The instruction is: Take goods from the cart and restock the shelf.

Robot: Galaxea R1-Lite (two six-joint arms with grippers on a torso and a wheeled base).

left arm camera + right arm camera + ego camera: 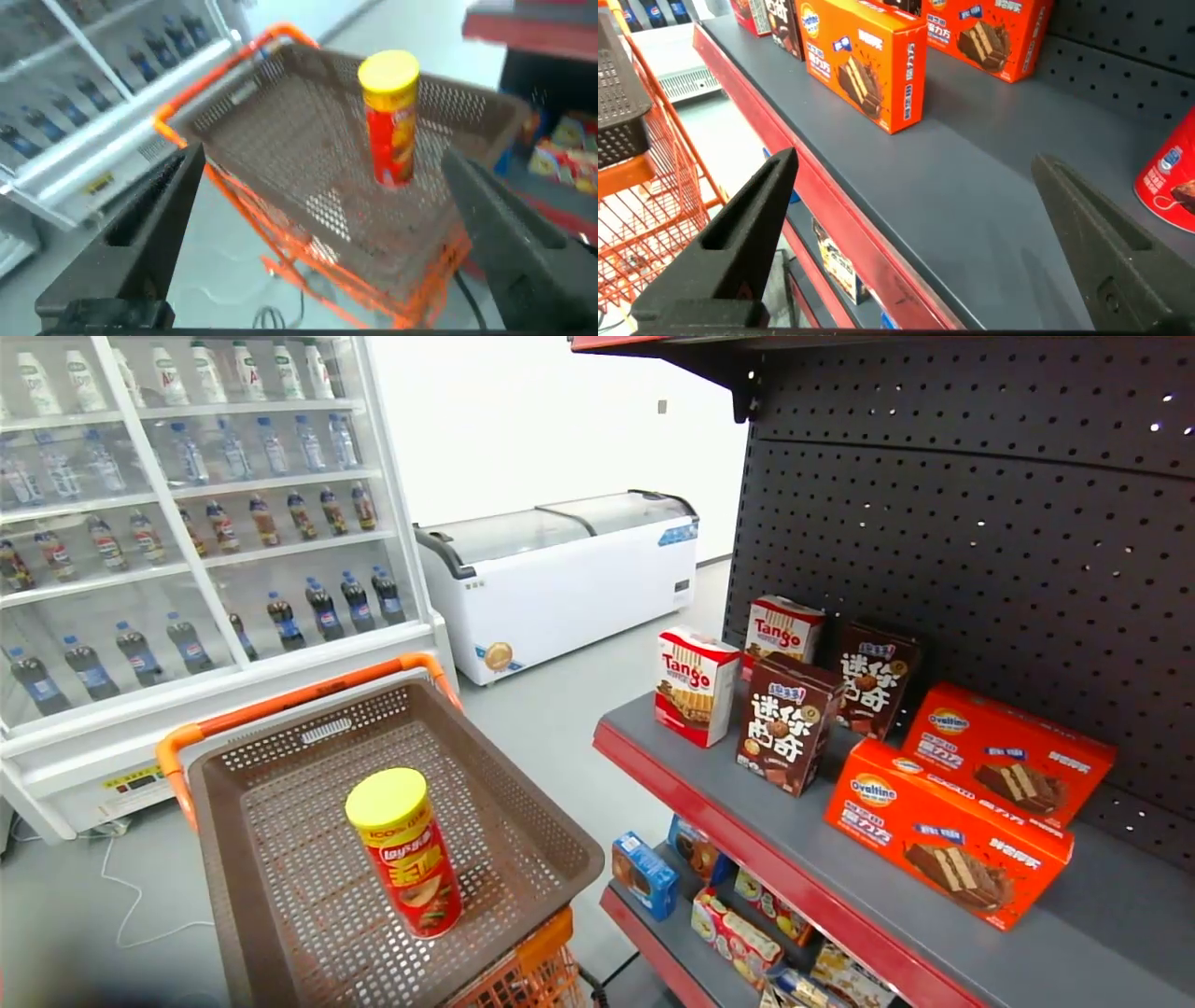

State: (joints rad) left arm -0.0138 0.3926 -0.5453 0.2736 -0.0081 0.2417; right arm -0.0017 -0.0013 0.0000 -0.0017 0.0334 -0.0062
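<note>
The left gripper (322,161) hangs with jaws wide apart and empty, facing the can (391,117). The can stands upright on the mesh floor of the brown basket (551,845) on top of the orange cart (289,695). The right gripper (915,166) is also spread and holds nothing, above a bare stretch of the grey shelf (971,187), near an orange box (868,65). Farther along the shelf stand brown boxes (789,723) and white-and-red boxes (695,686).
</note>
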